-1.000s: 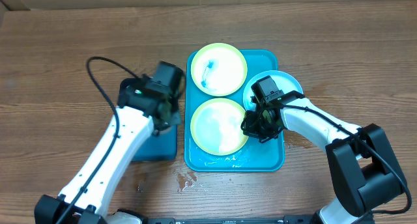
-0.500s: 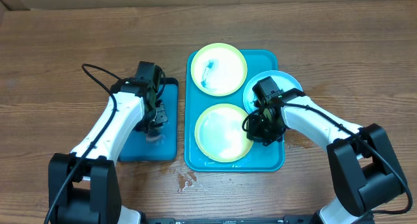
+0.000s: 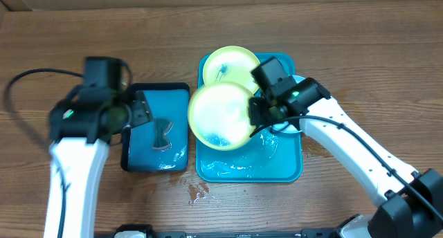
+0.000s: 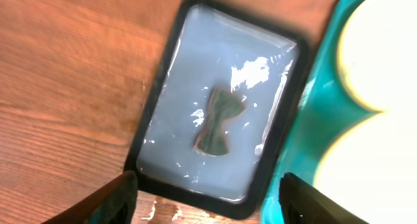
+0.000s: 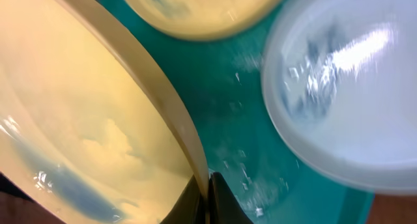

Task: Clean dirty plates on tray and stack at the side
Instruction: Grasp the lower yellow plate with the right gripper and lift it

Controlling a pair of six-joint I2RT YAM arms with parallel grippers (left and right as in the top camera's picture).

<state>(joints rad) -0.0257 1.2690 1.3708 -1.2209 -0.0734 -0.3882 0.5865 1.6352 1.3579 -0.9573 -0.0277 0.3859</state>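
My right gripper (image 5: 207, 199) is shut on the rim of a yellow-green plate (image 3: 220, 117), which is lifted and tilted over the left part of the turquoise tray (image 3: 280, 170). Blue-green smears show on its pale face (image 5: 71, 185). A second yellow-green plate (image 3: 230, 63) with a smear lies at the tray's far end. The light blue plate (image 5: 345, 87) rests on the tray's right side, mostly hidden under the right arm in the overhead view. My left gripper (image 4: 210, 204) hangs open and holds nothing, above the left side of a small black-rimmed tray (image 4: 163, 113).
A dark bow-tie-shaped scrubbing pad (image 3: 163, 134) lies in the wet small tray (image 3: 178, 93), left of the turquoise tray. Water is pooled on the turquoise tray's floor (image 5: 241, 152). Wet spots (image 3: 197, 191) mark the wooden table in front of the trays.
The left gripper let go of the pad on the small tray, opened and drew back to the left. The right gripper lifted the near yellow-green plate and tilted it leftward.
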